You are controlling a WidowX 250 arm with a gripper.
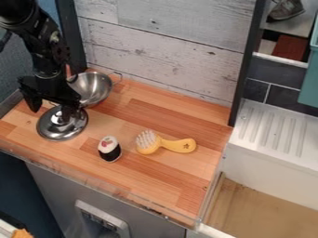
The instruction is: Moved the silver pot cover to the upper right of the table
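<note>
The black gripper point(52, 110) hangs at the left of the work surface, its fingers spread apart. Below it the silver pot cover point(53, 130) lies on the wooden table point(155, 183), with its knob up. One finger is close to the knob, partly covering it; whether they touch, I cannot tell. The upper right part of the table holds no pot cover.
A silver pot point(93, 89) with loop handles stands behind the cover, partly behind the gripper. A sushi toy point(109, 149) and a yellow brush point(177, 145) lie nearer the middle. A plank wall point(168, 51) bounds the back; a white sink unit point(273, 135) adjoins the right side.
</note>
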